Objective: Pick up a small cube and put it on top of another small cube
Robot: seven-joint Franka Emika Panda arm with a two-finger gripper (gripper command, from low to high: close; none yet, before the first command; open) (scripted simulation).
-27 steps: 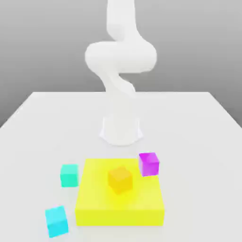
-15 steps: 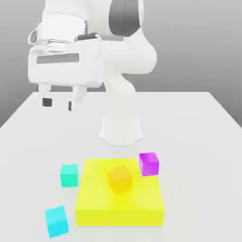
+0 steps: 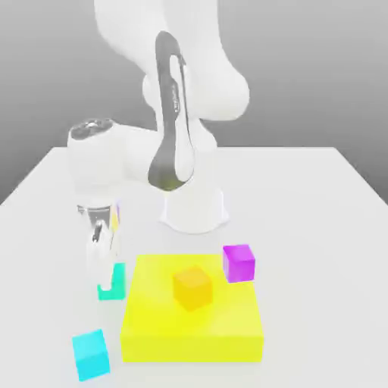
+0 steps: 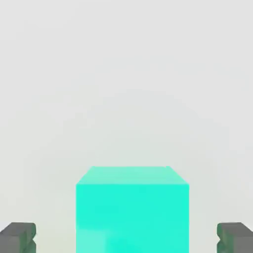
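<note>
Small teal cube (image 4: 132, 217): plain, matte, a greenish turquoise, with flat faces and straight edges. In the hand view its top face is bright and even in colour, and a narrow side face looks slightly duller. It sits flat on the pale table (image 3: 303, 227), toward the exterior view's left, just beside the flat yellow block (image 3: 155, 318) and apart from it. The bluer cyan cube (image 3: 91, 355) lies nearer the exterior view's camera. An orange cube (image 3: 192, 288) rests on the yellow block, and a purple cube (image 3: 239, 263) is at the block's far corner, on the exterior view's right.

The gripper (image 4: 126, 238) is wide open and has hold of nothing. Its two fingers stand on opposite sides of the teal cube, with a clear gap between each finger and the cube.

Compared with the earlier exterior frame, the arm has changed its pose a great deal. The gripper was high above the table then; now it is down at the teal cube and hides part of it from the exterior view. The teal, cyan, orange and purple cubes and the yellow block look to be where they were.
</note>
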